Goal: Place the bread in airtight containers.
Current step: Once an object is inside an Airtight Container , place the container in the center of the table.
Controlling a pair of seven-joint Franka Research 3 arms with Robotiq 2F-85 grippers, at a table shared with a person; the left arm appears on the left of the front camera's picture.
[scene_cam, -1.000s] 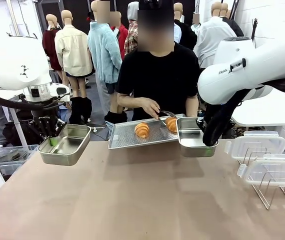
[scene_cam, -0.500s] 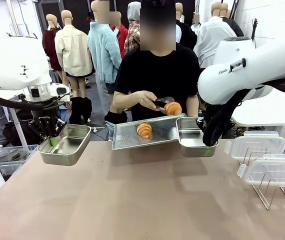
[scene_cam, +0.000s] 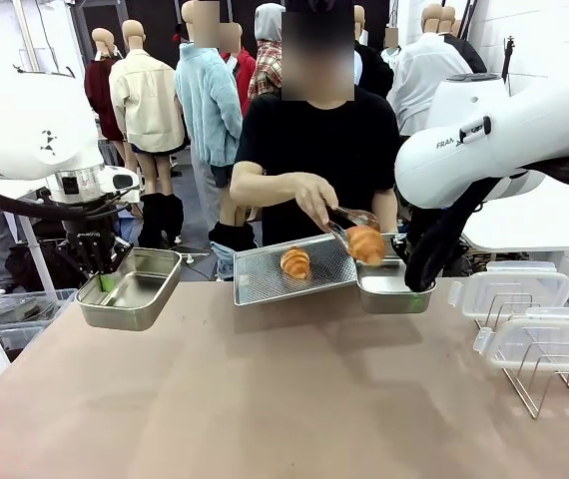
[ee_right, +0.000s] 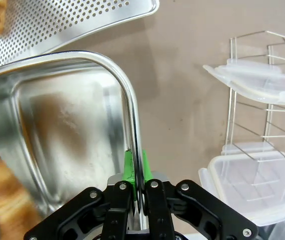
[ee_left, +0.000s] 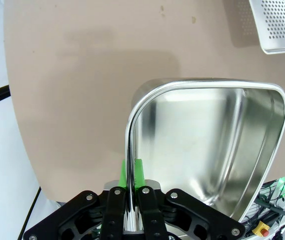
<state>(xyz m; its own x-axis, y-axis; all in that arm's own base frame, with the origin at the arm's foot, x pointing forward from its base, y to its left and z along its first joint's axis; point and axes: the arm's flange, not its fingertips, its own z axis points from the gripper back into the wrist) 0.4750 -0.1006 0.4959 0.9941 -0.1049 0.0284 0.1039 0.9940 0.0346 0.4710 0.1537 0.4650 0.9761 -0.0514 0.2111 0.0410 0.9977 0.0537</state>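
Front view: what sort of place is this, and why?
Probably a robotics lab staging a kitchen chore: the left tool grips one pan, the right tool another, and a person tongs a roll.

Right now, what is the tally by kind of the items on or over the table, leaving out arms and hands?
Croissant rolls: 2
Steel pans: 2
Clear lids: 2
Perforated tray: 1
Tongs: 1
Wire rack: 1
Total: 9
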